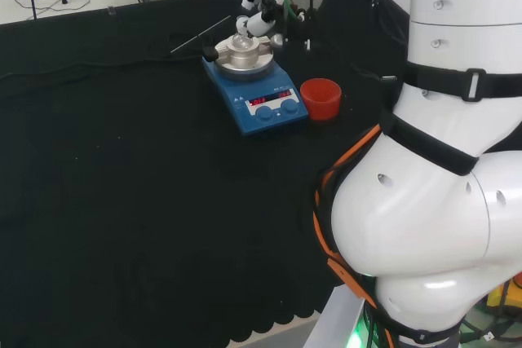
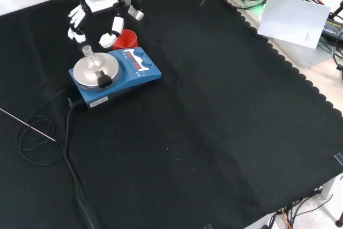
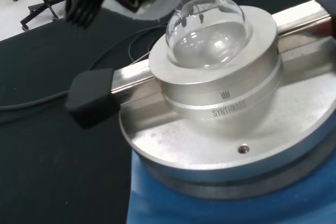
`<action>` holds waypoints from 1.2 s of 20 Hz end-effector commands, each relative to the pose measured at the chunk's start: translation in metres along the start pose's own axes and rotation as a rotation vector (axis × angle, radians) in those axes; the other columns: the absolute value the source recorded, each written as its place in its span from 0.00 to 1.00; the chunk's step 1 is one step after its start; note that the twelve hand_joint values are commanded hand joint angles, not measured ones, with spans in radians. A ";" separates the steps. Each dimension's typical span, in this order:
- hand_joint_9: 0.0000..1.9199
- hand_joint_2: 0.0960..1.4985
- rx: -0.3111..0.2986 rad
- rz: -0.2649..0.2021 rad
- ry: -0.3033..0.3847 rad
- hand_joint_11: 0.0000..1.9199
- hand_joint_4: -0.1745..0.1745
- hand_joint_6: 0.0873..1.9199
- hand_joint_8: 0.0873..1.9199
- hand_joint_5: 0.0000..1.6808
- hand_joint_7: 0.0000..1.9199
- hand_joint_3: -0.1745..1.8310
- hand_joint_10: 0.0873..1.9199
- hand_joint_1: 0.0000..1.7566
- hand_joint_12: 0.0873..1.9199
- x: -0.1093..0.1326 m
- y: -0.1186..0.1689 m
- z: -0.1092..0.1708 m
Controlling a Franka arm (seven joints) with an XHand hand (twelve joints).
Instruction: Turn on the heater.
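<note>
The heater [image 1: 267, 108] is a blue hotplate with two blue knobs [image 2: 141, 53] and a front panel showing lit red digits. On its round silver plate [image 3: 210, 150] sits a metal block holding a clear round-bottomed flask [image 3: 205, 24]. A black handle [image 3: 92, 98] sticks out from the block. The hand [image 2: 102, 1] hovers just beyond the heater in the front view, open, with its fingers [image 2: 76, 25] spread and hanging above the flask [image 2: 89, 54] and plate, touching nothing. In the head view the hand [image 1: 269, 14] is behind the flask [image 1: 242, 41].
A red cup [image 1: 320, 98] stands right beside the heater, also seen as the red cup [image 2: 126, 39] under the hand. The heater's black cable [image 2: 67, 132] trails over the cloth. A thin rod [image 2: 27, 124] lies at the front view's left edge.
</note>
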State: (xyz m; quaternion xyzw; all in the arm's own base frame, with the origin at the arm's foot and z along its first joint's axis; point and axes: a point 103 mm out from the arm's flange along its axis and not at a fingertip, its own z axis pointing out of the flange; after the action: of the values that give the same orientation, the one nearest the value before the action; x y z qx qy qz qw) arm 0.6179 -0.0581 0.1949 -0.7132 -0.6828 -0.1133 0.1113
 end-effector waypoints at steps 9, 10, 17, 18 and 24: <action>0.33 0.36 0.019 0.021 -0.035 0.15 0.39 0.34 0.31 0.36 0.24 0.45 0.30 0.53 0.68 -0.001 -0.070 -0.034; 0.33 0.36 0.030 0.023 -0.042 0.14 0.39 0.34 0.31 0.36 0.25 0.45 0.30 0.53 0.68 0.000 -0.075 -0.035; 0.38 0.37 0.187 0.056 -0.089 0.16 0.44 0.27 0.32 0.27 0.34 0.44 0.30 0.53 0.70 -0.001 -0.114 -0.033; 0.41 0.37 0.221 0.059 -0.098 0.18 0.44 0.25 0.32 0.26 0.36 0.44 0.29 0.53 0.69 -0.002 -0.119 -0.031; 0.64 0.38 0.350 0.082 -0.132 0.40 0.43 0.09 0.30 0.22 0.55 0.45 0.24 0.54 0.62 -0.008 -0.146 -0.026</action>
State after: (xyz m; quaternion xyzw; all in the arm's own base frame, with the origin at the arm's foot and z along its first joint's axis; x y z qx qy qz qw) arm 0.5008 -0.0628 0.2230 -0.7173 -0.6776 -0.0022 0.1623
